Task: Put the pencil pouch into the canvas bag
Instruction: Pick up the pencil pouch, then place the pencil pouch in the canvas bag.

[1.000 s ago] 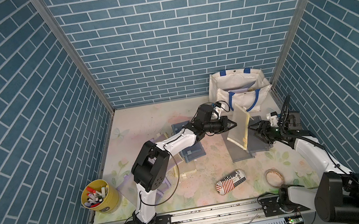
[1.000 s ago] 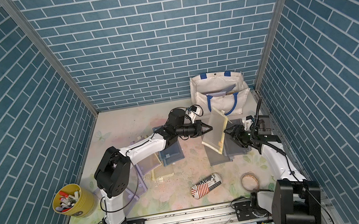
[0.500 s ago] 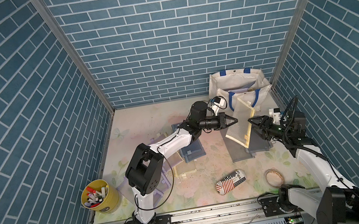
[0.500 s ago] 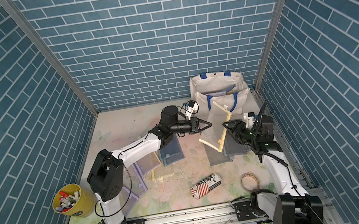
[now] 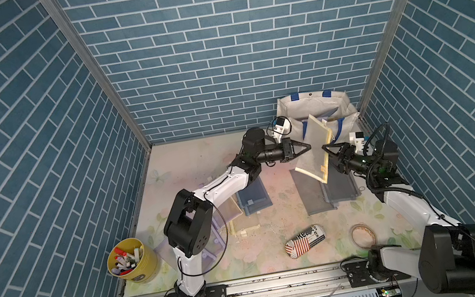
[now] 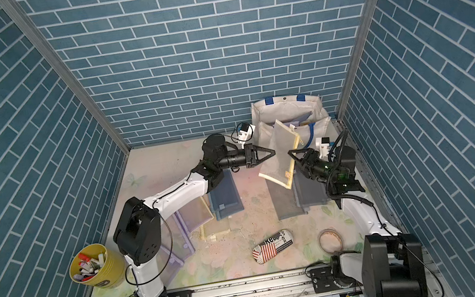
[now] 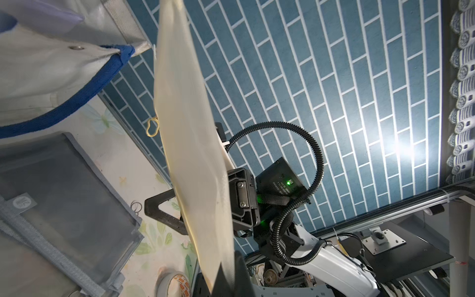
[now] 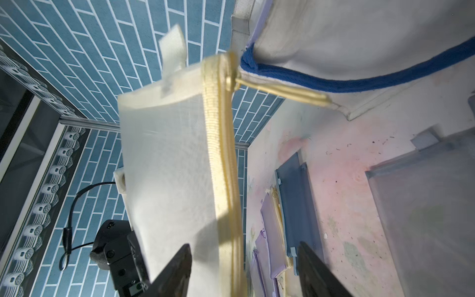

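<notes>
The pencil pouch [image 5: 314,150] [image 6: 281,155] is a flat cream mesh pouch with a yellow zipper. It hangs tilted in the air just in front of the canvas bag [image 5: 313,105] [image 6: 285,109]. My left gripper [image 5: 307,146] [image 7: 228,267] is shut on the pouch's edge, on the side away from the zipper. My right gripper [image 5: 328,159] [image 8: 244,246] is open. Its jaws stand well apart on either side of the zipper edge [image 8: 223,154] and I see no contact with it. The bag stands open against the back wall, a blue handle [image 8: 359,79] drooping at its front.
Grey mesh pouches [image 5: 326,190] lie under the held pouch, and blue ones [image 5: 252,198] under my left arm. Purple ones [image 5: 213,250] lie by its base. A flag-print case [image 5: 305,240] and a tape roll [image 5: 362,234] lie near the front. A yellow bucket of markers [image 5: 131,263] stands front left.
The pouch has moved up and back toward the bag's mouth, carried by my left gripper. My right arm has risen with it and stays at the zipper edge.
</notes>
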You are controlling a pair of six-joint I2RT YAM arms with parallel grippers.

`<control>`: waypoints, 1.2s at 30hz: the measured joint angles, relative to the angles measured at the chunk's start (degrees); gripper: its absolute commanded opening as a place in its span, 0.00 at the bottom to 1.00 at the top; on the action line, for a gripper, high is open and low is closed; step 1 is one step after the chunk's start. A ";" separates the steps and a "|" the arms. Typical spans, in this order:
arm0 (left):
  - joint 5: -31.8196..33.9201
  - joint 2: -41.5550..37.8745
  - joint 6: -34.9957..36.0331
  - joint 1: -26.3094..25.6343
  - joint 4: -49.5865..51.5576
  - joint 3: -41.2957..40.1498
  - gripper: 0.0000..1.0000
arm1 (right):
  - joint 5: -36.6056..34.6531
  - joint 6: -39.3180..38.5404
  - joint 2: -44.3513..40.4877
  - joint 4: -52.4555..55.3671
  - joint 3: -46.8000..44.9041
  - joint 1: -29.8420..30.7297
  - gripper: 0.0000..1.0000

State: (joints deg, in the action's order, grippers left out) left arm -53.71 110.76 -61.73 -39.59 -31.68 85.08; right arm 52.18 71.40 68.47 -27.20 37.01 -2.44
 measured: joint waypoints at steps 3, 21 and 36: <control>0.00 0.63 -0.61 0.26 -0.76 0.50 0.00 | 0.42 1.33 1.20 -3.17 0.72 0.28 0.38; 3.72 0.46 0.07 1.79 -0.44 -2.23 0.82 | 1.73 2.32 1.27 -2.14 5.07 0.46 0.00; 25.42 -17.20 26.51 3.96 29.38 -11.23 0.99 | -39.85 -5.14 10.27 43.39 49.03 4.50 0.00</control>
State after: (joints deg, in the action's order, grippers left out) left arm -28.29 93.56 -35.22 -35.64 -2.31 73.84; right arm 12.34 66.26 78.74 16.19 86.04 2.07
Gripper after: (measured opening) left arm 0.994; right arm 0.053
